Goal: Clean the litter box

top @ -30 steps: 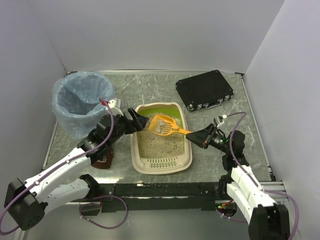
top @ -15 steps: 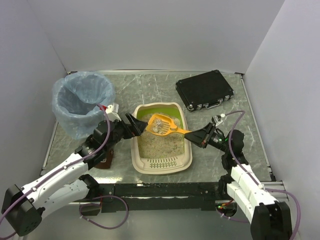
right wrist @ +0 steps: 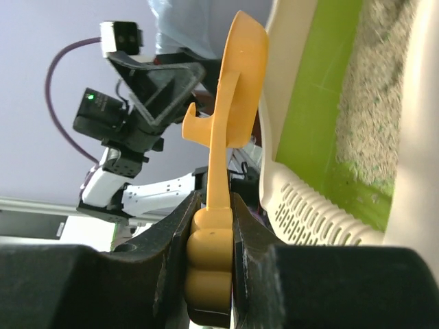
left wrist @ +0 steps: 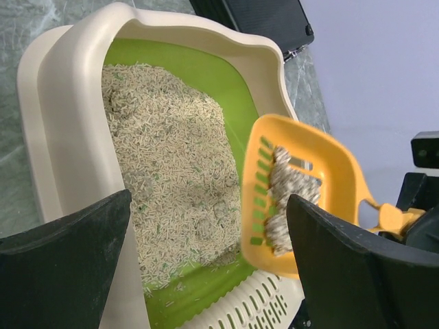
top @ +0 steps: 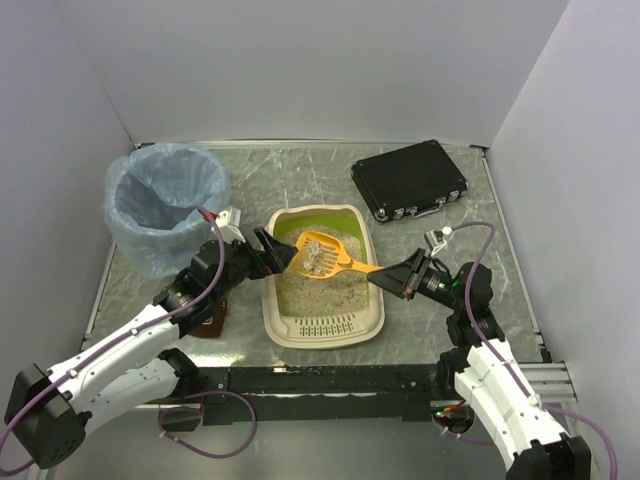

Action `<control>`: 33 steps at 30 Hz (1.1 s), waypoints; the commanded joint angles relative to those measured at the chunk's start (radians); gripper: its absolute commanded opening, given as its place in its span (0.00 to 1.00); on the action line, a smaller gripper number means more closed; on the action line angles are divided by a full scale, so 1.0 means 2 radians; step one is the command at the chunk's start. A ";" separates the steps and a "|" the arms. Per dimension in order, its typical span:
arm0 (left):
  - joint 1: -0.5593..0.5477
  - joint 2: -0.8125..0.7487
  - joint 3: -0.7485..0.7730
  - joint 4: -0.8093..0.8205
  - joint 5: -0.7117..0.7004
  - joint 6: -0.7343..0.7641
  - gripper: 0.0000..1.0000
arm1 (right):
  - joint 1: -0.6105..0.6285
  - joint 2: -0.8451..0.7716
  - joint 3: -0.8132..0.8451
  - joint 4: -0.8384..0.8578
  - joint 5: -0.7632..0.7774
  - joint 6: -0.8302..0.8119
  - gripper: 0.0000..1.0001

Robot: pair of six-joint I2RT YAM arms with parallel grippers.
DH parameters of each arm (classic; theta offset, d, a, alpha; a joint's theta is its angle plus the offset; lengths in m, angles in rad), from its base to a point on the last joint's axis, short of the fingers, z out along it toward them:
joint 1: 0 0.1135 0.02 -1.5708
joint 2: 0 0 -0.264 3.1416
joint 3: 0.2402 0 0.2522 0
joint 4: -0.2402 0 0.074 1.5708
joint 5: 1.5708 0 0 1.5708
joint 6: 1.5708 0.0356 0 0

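Right claw (top: pixel 388 279) clenches the orange slotted scoop (top: pixel 325 255), holding grey clumps (left wrist: pixel 285 199) above the litter box (top: pixel 322 334).
We see our left claw (top: pixel 278 252) spread wide beside it; the beige, green-walled tray of sandy granules sits midway on the table (top: pixel 300 172).

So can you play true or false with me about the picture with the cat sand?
1. The right gripper holds the scoop by its handle. True.
2. The scoop is empty. False: clumps lie in it.
3. The left gripper is shut on the scoop. False: it is open, next to the scoop's head.
4. A blue bag lines the bin. True.
5. The case sits inside the litter box. False: it lies on the table, apart from the box.
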 commanded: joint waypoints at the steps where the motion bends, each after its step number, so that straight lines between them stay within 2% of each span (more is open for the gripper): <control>1: -0.002 -0.012 0.012 0.005 0.009 -0.006 0.99 | 0.002 0.040 -0.005 0.102 -0.034 0.040 0.00; 2: -0.002 -0.017 0.011 0.005 0.009 -0.007 0.99 | 0.003 0.044 -0.026 0.157 -0.049 0.057 0.00; 3: -0.001 -0.025 0.007 0.006 0.007 -0.007 0.99 | 0.001 0.038 -0.039 0.169 -0.055 0.087 0.00; 4: -0.002 -0.028 0.006 0.007 0.000 -0.007 0.99 | 0.000 0.035 -0.050 0.167 -0.036 0.084 0.00; 5: -0.002 -0.031 0.005 0.007 -0.002 -0.006 0.99 | 0.001 0.034 -0.044 0.120 -0.012 0.065 0.00; 6: -0.002 -0.035 0.005 0.006 -0.006 -0.004 0.99 | 0.004 0.044 -0.031 0.090 0.005 0.015 0.00; 8: -0.002 -0.034 0.016 -0.010 -0.018 0.001 0.99 | 0.008 0.072 0.015 0.062 0.003 -0.021 0.00; 10: -0.002 -0.031 0.026 -0.031 -0.025 0.002 0.99 | 0.011 0.100 0.016 0.105 -0.051 -0.012 0.00; 12: -0.002 -0.032 0.028 -0.035 -0.030 0.000 0.99 | 0.010 0.091 -0.006 0.139 -0.057 0.026 0.00; 14: -0.002 -0.035 0.025 -0.027 -0.030 0.001 0.99 | 0.000 0.086 -0.020 0.131 -0.042 0.006 0.00; 16: -0.002 -0.035 0.025 -0.026 -0.028 0.001 0.99 | 0.000 0.103 0.019 0.056 -0.021 -0.028 0.00; 18: -0.002 -0.031 0.030 -0.034 -0.020 0.004 0.99 | 0.002 0.126 0.038 0.070 -0.034 -0.023 0.00; 19: -0.002 -0.030 0.032 -0.038 -0.017 0.008 0.99 | 0.001 0.128 0.036 0.113 -0.039 -0.009 0.00; 20: -0.002 -0.031 0.033 -0.041 -0.014 0.012 0.99 | 0.002 0.131 0.033 0.121 -0.040 0.010 0.00; 24: -0.002 -0.047 0.024 -0.045 -0.020 0.015 0.99 | 0.000 0.143 0.071 0.035 -0.030 -0.034 0.00; 28: -0.002 -0.071 0.020 -0.053 -0.016 0.019 0.99 | 0.000 0.147 0.065 0.091 -0.032 -0.003 0.00; 33: -0.001 -0.108 0.017 -0.065 -0.010 0.024 0.99 | 0.000 0.161 0.076 0.110 -0.026 0.010 0.00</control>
